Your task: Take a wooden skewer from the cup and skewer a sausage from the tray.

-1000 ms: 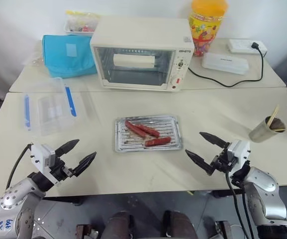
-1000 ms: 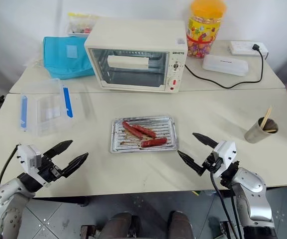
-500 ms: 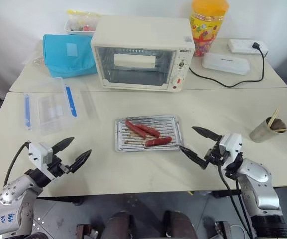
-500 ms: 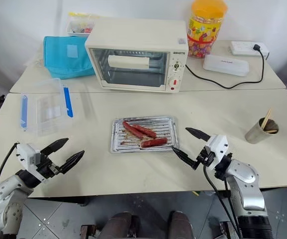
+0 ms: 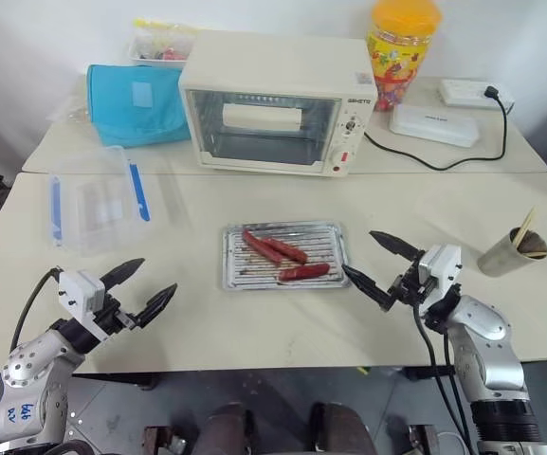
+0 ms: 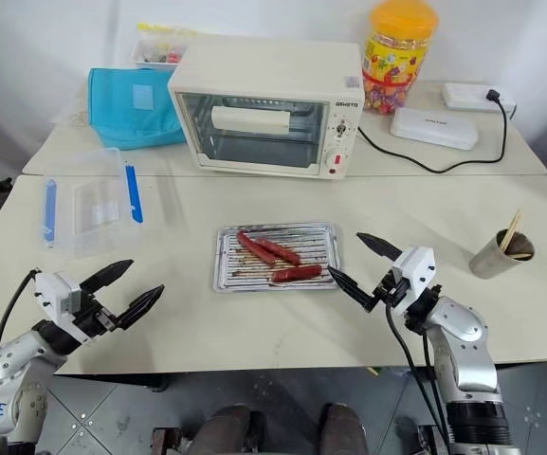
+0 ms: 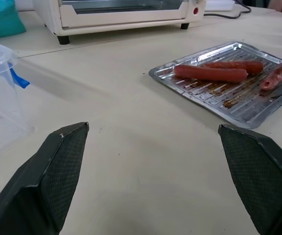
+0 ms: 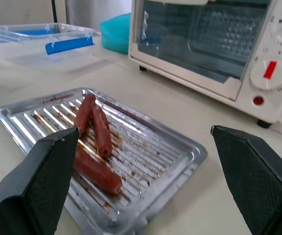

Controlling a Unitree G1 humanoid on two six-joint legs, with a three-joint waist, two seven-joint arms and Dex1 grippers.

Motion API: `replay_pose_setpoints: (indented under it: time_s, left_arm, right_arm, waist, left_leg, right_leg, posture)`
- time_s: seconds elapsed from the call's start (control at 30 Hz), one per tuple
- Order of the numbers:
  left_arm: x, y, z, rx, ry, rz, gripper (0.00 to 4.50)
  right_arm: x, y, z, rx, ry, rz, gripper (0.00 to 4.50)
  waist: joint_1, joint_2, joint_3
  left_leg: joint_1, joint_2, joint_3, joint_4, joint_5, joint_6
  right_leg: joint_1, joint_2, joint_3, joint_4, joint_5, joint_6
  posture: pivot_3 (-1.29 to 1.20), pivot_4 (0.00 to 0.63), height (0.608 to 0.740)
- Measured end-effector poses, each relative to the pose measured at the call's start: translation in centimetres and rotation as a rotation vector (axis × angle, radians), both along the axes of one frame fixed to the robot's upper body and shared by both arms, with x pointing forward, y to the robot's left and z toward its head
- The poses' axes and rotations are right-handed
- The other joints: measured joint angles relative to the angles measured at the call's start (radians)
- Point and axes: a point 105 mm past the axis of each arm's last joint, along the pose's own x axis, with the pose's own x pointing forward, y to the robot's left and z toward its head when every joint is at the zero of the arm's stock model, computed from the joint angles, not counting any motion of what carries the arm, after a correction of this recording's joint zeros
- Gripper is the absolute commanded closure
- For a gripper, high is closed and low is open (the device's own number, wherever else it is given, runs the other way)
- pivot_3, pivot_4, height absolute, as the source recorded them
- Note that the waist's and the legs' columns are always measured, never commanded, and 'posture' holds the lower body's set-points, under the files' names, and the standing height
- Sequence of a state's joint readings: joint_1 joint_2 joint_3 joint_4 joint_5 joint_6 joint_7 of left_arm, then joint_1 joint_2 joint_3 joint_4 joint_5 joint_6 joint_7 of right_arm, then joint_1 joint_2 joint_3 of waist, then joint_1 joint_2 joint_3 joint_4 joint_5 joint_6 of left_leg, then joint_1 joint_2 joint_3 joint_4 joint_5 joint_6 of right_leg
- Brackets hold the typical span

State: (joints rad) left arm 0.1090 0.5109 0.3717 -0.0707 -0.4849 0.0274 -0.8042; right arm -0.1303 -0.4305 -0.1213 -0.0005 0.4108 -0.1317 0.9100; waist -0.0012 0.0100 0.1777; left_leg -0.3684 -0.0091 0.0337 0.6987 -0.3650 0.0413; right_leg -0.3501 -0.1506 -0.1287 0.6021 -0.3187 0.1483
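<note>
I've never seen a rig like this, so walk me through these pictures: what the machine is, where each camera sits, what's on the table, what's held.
It is a two-armed humanoid robot. Two pictures come from its head, looking down; two from its wrists, looking along each arm's black jaws. The left gripper and right gripper are both open and hold nothing. On the table lie a tray with three sausages, a steel cup holding wooden skewers, a clear plastic box, and behind them a toaster oven.

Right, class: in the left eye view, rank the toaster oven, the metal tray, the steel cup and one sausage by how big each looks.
1. Toaster oven, largest, though farthest back.
2. Tray.
3. Cup.
4. Sausage, smallest; it looks about as long as the cup but much thinner.
</note>
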Motion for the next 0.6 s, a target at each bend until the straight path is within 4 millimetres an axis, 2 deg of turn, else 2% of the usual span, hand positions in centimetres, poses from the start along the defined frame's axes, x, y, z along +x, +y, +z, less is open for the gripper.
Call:
replay_pose_setpoints:
  time_s: [0.6]
  left_arm:
    - [-0.24,-0.32,-0.87,-0.003,0.015,-0.047,0.0]
  right_arm:
    - [0.15,-0.26,0.24,-0.011,-0.021,0.005,0.04]
  waist:
    - [0.0,0.0,0.0]
  left_leg:
    - [0.0,0.002,0.005,0.0,0.0,0.0]
  right_leg:
    - [-0.004,0.001,0.002,0.0,0.0,0.0]
  posture:
    - [0.0,0.15,0.74]
